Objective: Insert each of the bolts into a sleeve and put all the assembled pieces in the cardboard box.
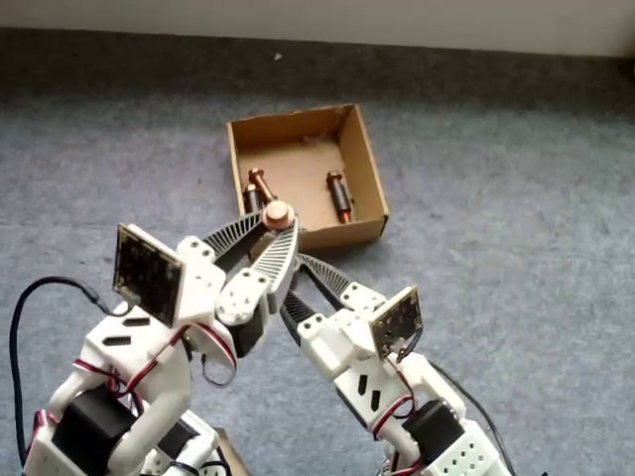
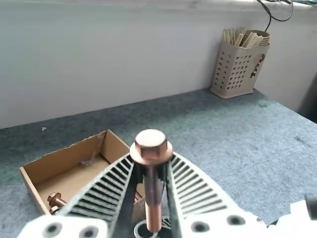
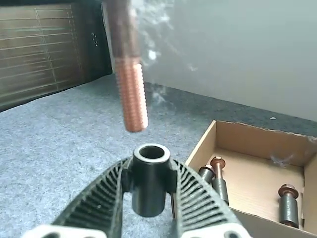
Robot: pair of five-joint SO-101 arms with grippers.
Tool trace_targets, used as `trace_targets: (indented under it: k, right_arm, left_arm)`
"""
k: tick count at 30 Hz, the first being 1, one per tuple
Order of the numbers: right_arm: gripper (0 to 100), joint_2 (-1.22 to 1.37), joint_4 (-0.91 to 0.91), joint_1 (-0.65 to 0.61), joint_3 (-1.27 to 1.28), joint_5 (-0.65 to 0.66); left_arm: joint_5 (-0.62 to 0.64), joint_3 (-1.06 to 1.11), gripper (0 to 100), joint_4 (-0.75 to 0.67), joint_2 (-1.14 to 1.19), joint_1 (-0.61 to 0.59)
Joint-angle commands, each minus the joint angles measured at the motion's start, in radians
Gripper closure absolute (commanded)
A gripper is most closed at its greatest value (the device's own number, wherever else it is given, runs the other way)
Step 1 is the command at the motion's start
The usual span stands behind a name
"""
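Observation:
My left gripper is shut on a copper bolt, held upright with its head on top. Just under it, my right gripper is shut on a black sleeve, opening upward. The bolt's threaded tip hangs a little above the sleeve's mouth and slightly off to one side. The cardboard box lies on the carpet just beyond both grippers. Inside it lie assembled pieces.
Grey carpet covers the table on all sides of the box. A beige holder of wooden sticks stands far back by the wall. A black cable loops beside the left arm's base.

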Motion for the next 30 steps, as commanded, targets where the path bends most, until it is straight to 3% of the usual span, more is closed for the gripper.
trace_targets:
  k: [1,10,15,30]
  right_arm:
    - [99.4,-0.019,-0.027,-0.008,0.071,0.008]
    - [99.4,-0.019,-0.025,-0.01,0.07,0.011]
    - [99.4,-0.019,-0.025,-0.025,0.07,0.101]
    - [99.4,-0.019,-0.027,-0.051,0.07,0.106]
  left_arm:
    - [-0.015,0.015,99,0.015,-0.033,0.004]
    - [-0.017,0.071,99,-0.006,-0.025,0.001]
    - [-0.017,0.074,99,-0.002,-0.031,-0.015]
    - [-0.017,0.076,99,0.061,-0.033,-0.048]
